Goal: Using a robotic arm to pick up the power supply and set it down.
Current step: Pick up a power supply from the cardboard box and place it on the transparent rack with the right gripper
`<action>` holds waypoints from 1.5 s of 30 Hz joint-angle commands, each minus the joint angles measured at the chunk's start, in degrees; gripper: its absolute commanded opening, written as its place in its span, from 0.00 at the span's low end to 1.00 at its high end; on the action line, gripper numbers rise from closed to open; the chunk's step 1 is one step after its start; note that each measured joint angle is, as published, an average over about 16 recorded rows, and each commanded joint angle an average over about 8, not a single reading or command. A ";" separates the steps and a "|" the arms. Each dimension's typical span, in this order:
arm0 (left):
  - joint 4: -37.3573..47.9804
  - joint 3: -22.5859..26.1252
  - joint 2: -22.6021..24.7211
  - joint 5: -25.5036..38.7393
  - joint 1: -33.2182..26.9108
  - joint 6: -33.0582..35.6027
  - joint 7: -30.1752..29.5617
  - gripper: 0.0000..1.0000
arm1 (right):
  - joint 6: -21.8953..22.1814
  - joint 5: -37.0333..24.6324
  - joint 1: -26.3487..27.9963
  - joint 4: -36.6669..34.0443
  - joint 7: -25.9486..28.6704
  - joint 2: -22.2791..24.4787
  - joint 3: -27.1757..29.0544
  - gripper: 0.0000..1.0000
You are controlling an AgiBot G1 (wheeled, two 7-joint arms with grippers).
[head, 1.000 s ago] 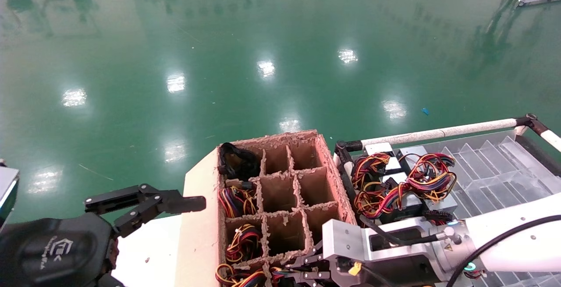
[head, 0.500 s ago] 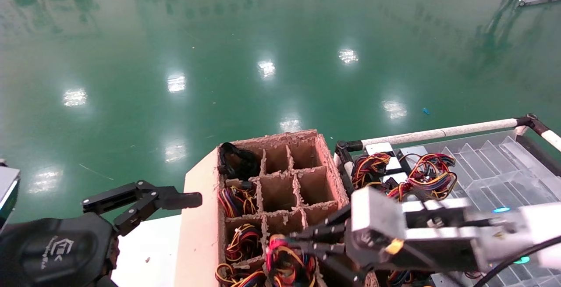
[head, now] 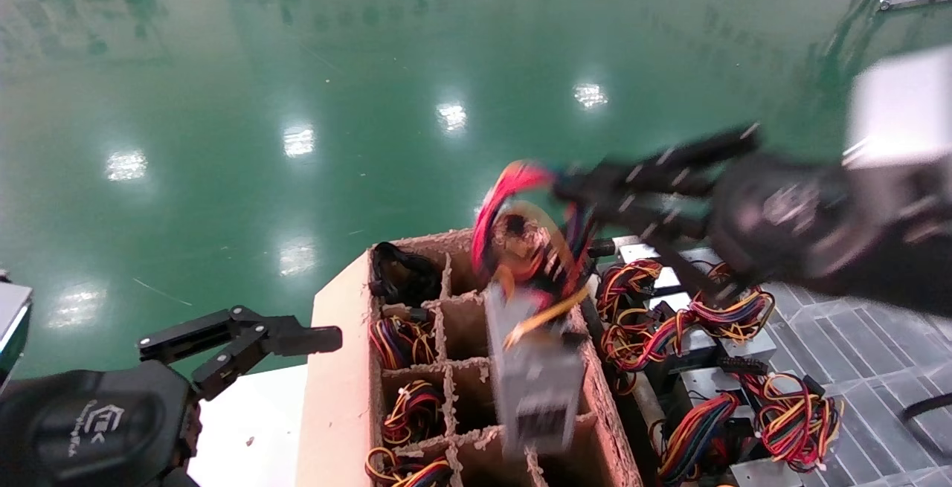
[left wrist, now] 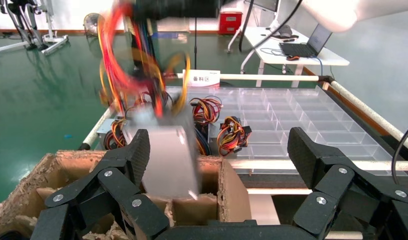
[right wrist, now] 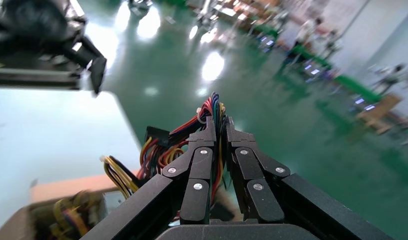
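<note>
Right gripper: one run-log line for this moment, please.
right gripper shut on silver-grey power supply's wire bundle | supply hangs over brown cardboard divider box | left gripper open

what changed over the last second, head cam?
The right gripper swung from low by the near end of the cardboard divider box to high above it, shut on the wire bundle. The power supply now dangles from it over the right-hand cells. The left gripper stayed parked and open at the box's left; the supplies in the clear tray stayed put.

Glossy green floor (head: 312, 78) all around, ceiling lights glaring off it; a white desk (left wrist: 297, 47) carries a laptop (left wrist: 304, 44). Red cabinet (left wrist: 230, 22) behind.
</note>
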 commanded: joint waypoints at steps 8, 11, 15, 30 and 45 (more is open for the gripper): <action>0.00 0.01 0.00 -0.01 0.00 -0.01 0.01 1.00 | -4.37 1.23 8.21 -5.77 -1.53 6.74 3.68 0.00; 0.00 0.02 -0.01 -0.01 0.00 -0.01 0.01 1.00 | -6.85 -0.81 11.70 -9.98 -3.26 9.13 3.63 0.00; 0.00 0.02 -0.01 -0.01 -0.01 -0.01 0.01 1.00 | -10.19 -3.78 15.10 -16.01 -6.57 12.44 3.32 0.00; 0.00 0.04 -0.02 -0.03 -0.01 -0.02 0.02 1.00 | -14.75 -7.32 13.91 -30.19 -19.69 26.08 -3.61 0.00; 0.00 0.06 -0.02 -0.04 -0.02 -0.03 0.03 1.00 | -15.07 0.02 5.81 -34.90 -27.07 31.87 -13.45 0.00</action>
